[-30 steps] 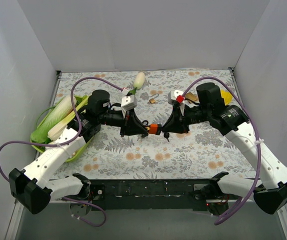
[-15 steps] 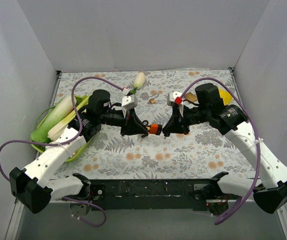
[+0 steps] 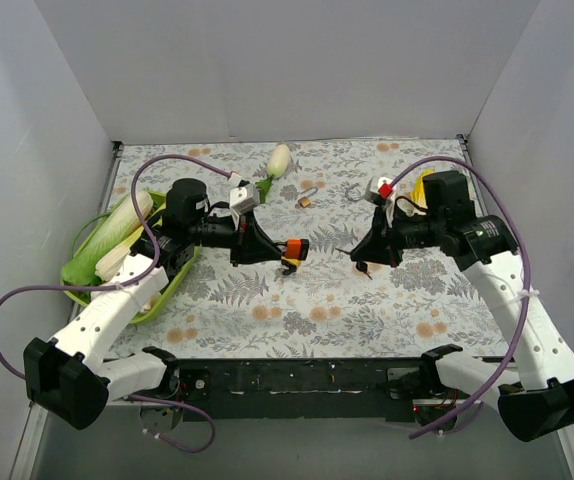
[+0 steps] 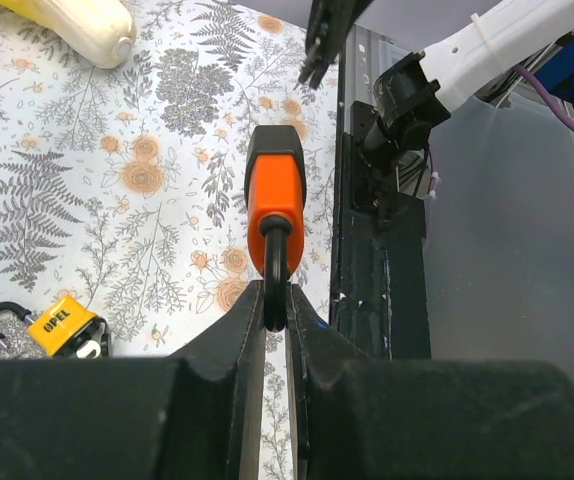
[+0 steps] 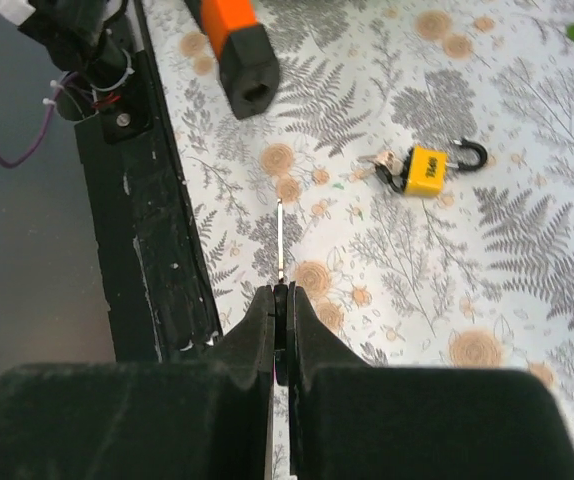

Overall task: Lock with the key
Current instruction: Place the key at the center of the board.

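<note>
My left gripper is shut on the black shackle of an orange padlock and holds it above the table. In the left wrist view the padlock points away from my jaws. Its keyhole end faces the right wrist camera. My right gripper is shut on a small key, its thin blade sticking out past my fingertips. The key is apart from the padlock, with a gap of table between them. The right gripper's tip shows at the top of the left wrist view.
A small yellow padlock with an open shackle lies on the floral cloth, also seen in the left wrist view. A green basket of vegetables stands at the left. A white radish and small metal bits lie at the back.
The grippers were together at the padlock. Now the right gripper has drawn back to the right with the key, and the left has pulled the padlock slightly left.
</note>
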